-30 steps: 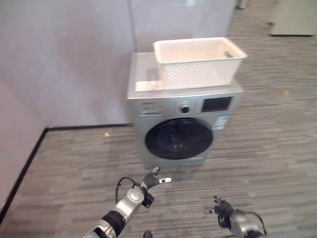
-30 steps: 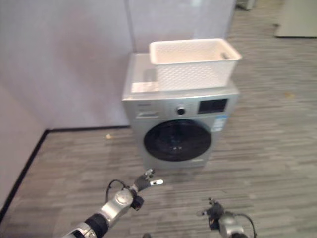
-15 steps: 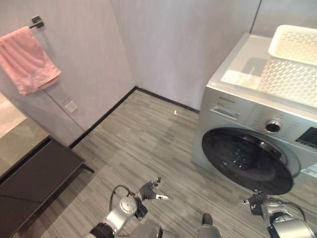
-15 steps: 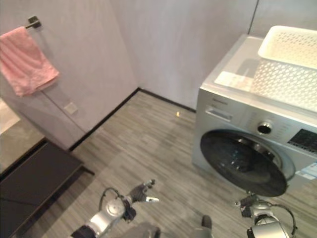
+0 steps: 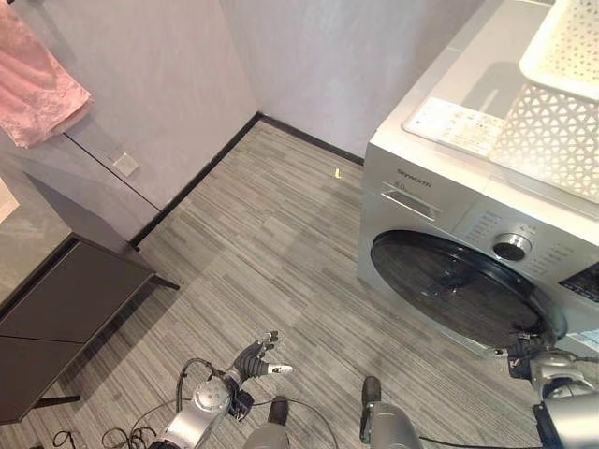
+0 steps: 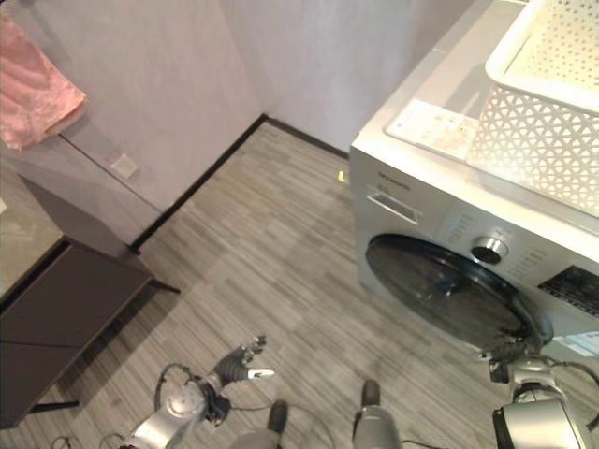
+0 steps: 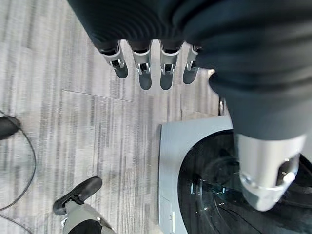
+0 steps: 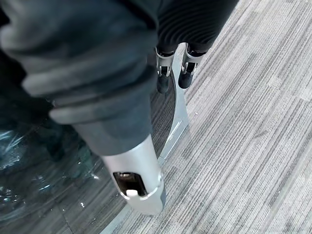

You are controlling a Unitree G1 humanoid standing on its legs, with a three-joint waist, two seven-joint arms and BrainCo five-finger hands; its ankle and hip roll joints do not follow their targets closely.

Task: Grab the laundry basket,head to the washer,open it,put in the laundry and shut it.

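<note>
The silver washer [image 5: 440, 201] stands at the right with its round dark door [image 5: 449, 285] closed. On its top sits the white lattice laundry basket [image 6: 552, 140]; I cannot see inside it. My left hand [image 5: 245, 360] hangs low over the floor, well left of the washer, with straight fingers [image 7: 141, 58] and nothing in it. My right hand [image 5: 529, 348] hovers by the door's lower right rim, its fingers [image 8: 163, 73] straight, right next to the glass [image 8: 29, 165] and holding nothing.
A pink towel [image 5: 37, 84] hangs on the left wall above a dark low cabinet [image 5: 65, 318]. A white sheet [image 5: 454, 124] lies on the washer top beside the basket. A small yellow scrap [image 5: 338, 172] lies on the floor near the wall corner.
The camera has swung and come closer, so the washer looks larger at the right. My right hand is now beside the door's lower right rim. The left hand stays low.
</note>
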